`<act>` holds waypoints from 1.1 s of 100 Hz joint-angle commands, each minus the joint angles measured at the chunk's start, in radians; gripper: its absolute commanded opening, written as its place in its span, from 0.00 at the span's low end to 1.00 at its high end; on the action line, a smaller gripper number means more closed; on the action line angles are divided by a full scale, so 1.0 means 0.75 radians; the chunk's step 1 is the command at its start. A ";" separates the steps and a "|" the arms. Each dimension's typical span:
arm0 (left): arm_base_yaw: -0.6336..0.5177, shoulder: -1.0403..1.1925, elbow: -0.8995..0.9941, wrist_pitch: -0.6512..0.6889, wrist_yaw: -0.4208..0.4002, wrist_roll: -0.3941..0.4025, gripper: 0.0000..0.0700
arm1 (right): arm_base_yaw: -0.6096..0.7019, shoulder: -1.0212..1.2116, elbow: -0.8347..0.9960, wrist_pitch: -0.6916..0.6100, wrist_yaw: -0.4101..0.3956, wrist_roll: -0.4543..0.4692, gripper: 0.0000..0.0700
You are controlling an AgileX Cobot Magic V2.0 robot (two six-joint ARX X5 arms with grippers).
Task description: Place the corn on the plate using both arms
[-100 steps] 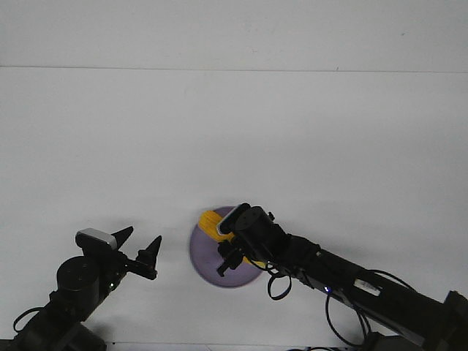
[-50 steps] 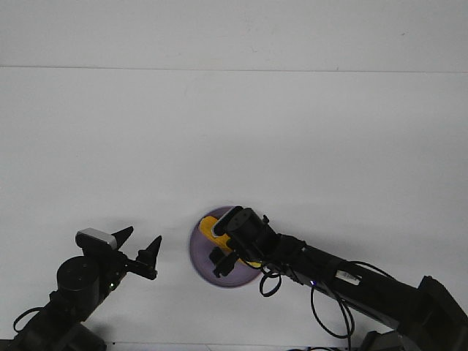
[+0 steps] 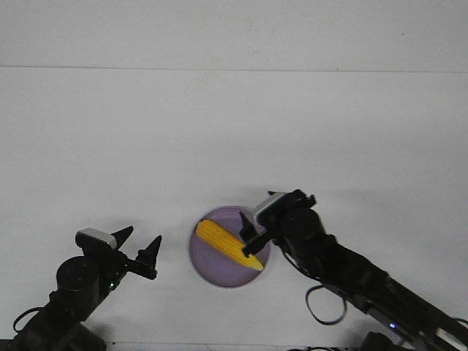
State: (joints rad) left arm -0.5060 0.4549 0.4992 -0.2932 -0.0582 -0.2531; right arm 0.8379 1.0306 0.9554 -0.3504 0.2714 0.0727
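Observation:
The yellow-orange corn lies across the lavender plate, its pointed tip toward the right rim. My right gripper is open and empty, its fingers well above the corn's right end, not holding it. My left gripper is open and empty, well to the left of the plate near the table's front edge.
The white table stretches back to a pale wall. The right arm and its cables run from the plate toward the front right corner.
My right gripper has let go of the corn and drawn back to the right. The corn now lies uncovered on the plate. The left arm has not moved.

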 commanded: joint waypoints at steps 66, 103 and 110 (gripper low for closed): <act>-0.006 -0.076 0.005 0.042 -0.008 0.043 0.29 | -0.109 -0.939 -0.455 -0.251 0.226 0.008 0.21; -0.006 -0.091 0.005 0.043 -0.007 0.042 0.02 | -0.109 -0.939 -0.455 -0.282 0.232 0.008 0.00; -0.006 -0.094 0.005 0.045 -0.007 0.042 0.02 | -0.109 -0.939 -0.455 -0.282 0.232 0.008 0.00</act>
State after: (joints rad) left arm -0.5060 0.3843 0.4992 -0.2703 -0.0582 -0.2276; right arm 0.7490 0.3229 0.6098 -0.5709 0.4408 0.0608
